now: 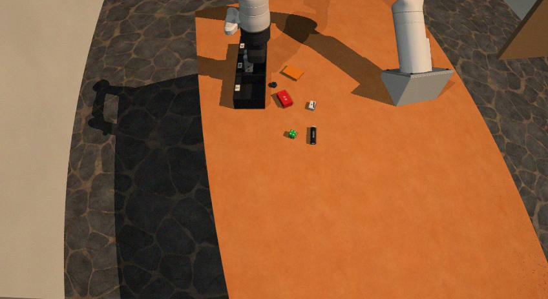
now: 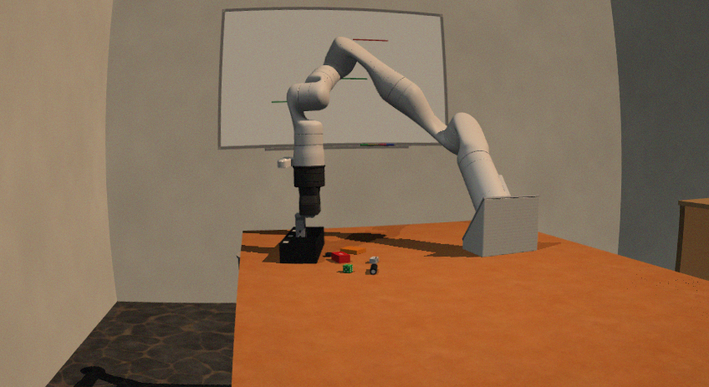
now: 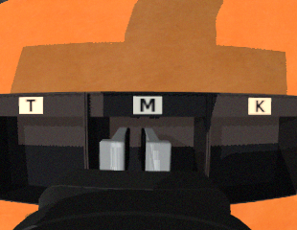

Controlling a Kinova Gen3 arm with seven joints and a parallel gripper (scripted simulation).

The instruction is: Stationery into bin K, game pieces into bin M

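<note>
The black bin M (image 3: 177, 106) is the middle one of three joined bins; bin K (image 3: 284, 107) is beside it. My gripper (image 1: 248, 68) (image 2: 300, 234) (image 3: 135, 143) is over bin M, fingers pointing down, partly open, with nothing visible between them. A green die (image 1: 292, 134) (image 2: 347, 268), a black cylinder (image 1: 313, 135) (image 2: 373, 269), a small white piece (image 1: 311, 105) (image 2: 374, 259), a red box (image 1: 284, 99) (image 2: 340, 257), a flat orange block (image 1: 293, 72) (image 2: 354, 250) and a small black round thing (image 1: 272, 84) (image 2: 328, 254) lie on the table. The floor of bin M is dark and partly hidden by my gripper.
Bin T (image 3: 53, 106) (image 1: 249, 103) is at the end nearest the top camera. The bins stand near the table's edge, and the black round thing lies close beside their wall. The arm's grey base (image 1: 417, 86) (image 2: 509, 226) stands across the table.
</note>
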